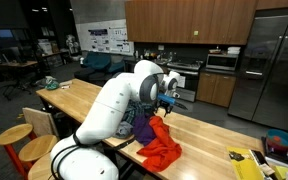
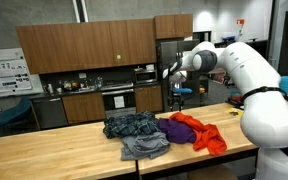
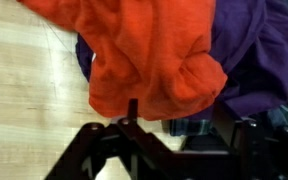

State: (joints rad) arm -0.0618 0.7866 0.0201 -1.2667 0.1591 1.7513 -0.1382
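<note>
A pile of clothes lies on the wooden table (image 2: pixel 44 155). It holds an orange cloth (image 2: pixel 199 132), a purple cloth (image 2: pixel 174 128), a blue plaid cloth (image 2: pixel 132 125) and a grey cloth (image 2: pixel 144 148). My gripper (image 2: pixel 177 92) hangs in the air above the pile's orange end, apart from it. In the wrist view the gripper (image 3: pixel 176 108) looks down with its dark jaws spread and nothing between them. Below it are the orange cloth (image 3: pixel 149 55), the purple cloth (image 3: pixel 254 50) and a strip of the plaid cloth (image 3: pixel 189 125). An exterior view shows the gripper (image 1: pixel 167 100) over the orange cloth (image 1: pixel 159 145).
Wooden stools (image 1: pixel 14 140) stand at the table's near side. Yellow items (image 1: pixel 249 160) lie toward one end of the table. Behind the table are kitchen cabinets, an oven (image 2: pixel 119 100) and a steel fridge (image 1: pixel 269 70).
</note>
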